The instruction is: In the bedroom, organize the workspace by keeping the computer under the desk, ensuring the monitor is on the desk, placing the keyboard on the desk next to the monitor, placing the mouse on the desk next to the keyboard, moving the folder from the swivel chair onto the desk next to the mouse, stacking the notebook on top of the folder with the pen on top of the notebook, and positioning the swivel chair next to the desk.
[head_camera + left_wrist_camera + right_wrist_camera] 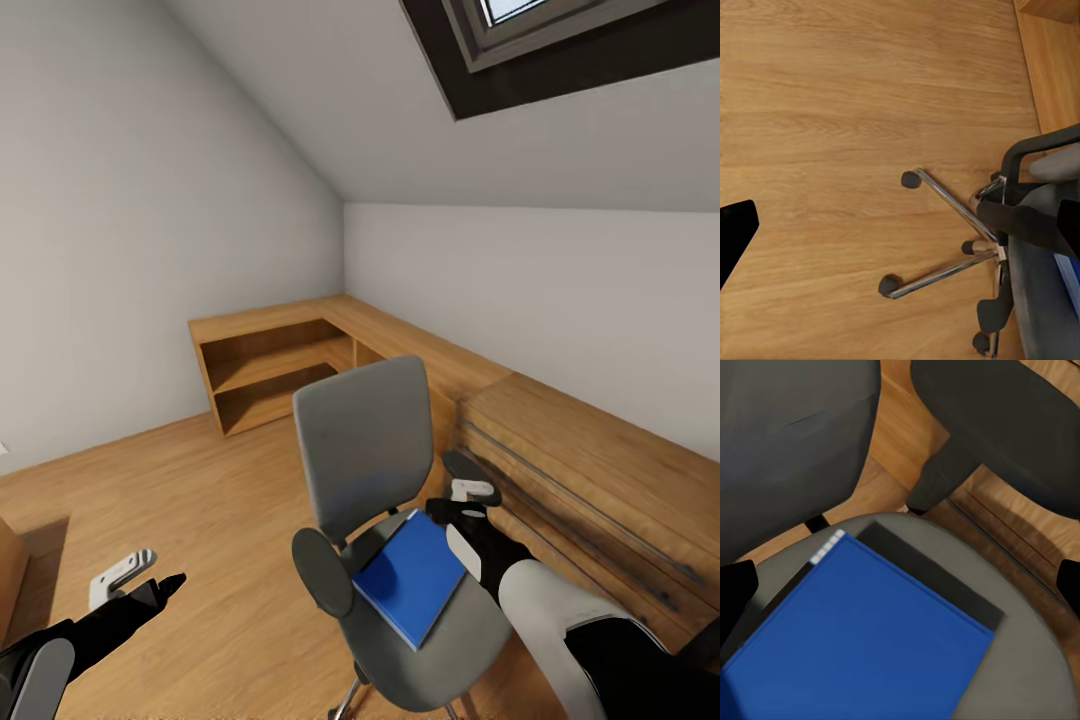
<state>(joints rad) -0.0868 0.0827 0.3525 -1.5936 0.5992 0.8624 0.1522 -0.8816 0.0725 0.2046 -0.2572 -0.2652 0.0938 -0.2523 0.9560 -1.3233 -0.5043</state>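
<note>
Partly hidden, right gripper (462,502) above folder (412,577) on swivel chair (366,445).

no readable text, labels or signs

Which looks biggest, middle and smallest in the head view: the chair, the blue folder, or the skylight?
1. Chair, the biggest by far.
2. Skylight, cut off by the picture's edge, so its full size is unknown.
3. Folder, smallest. It lies closer to the camera than the skylight, so this ranking is only about looks.

Left gripper (150,580) low, jaws apart; right gripper (462,497) extended, jaws apart.
</note>
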